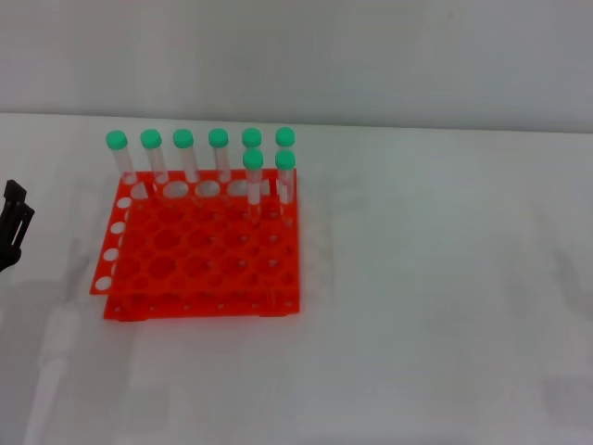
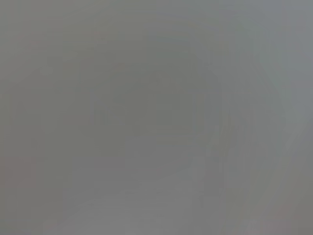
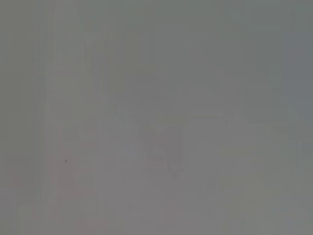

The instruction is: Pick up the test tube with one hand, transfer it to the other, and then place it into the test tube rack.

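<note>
The orange-red test tube rack [image 1: 185, 269] stands on the white table, left of centre in the head view. Several clear test tubes with green caps stand upright in it: a row along its far edge [image 1: 183, 153] and two more [image 1: 253, 176] one row nearer, at the right end. They all look alike, so I cannot single out one test tube. My left gripper [image 1: 13, 222] is a black shape at the picture's left edge, apart from the rack and level with its middle. The right gripper is out of view. Both wrist views show only flat grey.
The white table [image 1: 445, 297] stretches to the right of and in front of the rack. A pale wall rises behind its far edge.
</note>
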Robot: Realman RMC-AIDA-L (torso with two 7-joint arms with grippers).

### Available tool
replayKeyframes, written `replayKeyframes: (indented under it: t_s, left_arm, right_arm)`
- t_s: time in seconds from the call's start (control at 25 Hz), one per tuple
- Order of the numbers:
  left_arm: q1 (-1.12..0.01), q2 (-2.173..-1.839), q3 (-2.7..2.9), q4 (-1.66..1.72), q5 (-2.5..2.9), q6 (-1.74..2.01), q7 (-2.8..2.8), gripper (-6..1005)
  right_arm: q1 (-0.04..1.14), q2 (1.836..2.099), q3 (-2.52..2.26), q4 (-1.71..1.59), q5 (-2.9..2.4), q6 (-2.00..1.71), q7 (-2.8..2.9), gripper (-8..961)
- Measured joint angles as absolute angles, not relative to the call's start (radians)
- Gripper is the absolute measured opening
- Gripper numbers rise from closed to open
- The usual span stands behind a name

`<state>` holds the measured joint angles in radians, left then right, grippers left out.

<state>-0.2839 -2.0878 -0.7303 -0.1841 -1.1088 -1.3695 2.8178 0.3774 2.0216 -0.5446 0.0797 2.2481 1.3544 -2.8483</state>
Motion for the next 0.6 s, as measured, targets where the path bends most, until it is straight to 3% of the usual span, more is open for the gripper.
replayKeyframes:
  t_s: [0.6]
  left_arm:
    - [-0.285, -2.086, -0.73, -0.184, -1.11, -1.362, 2.818, 879]
  right_arm:
    - [0.384, 2.023, -0.532, 0.078, 2.249, 1.354, -2.857, 810]
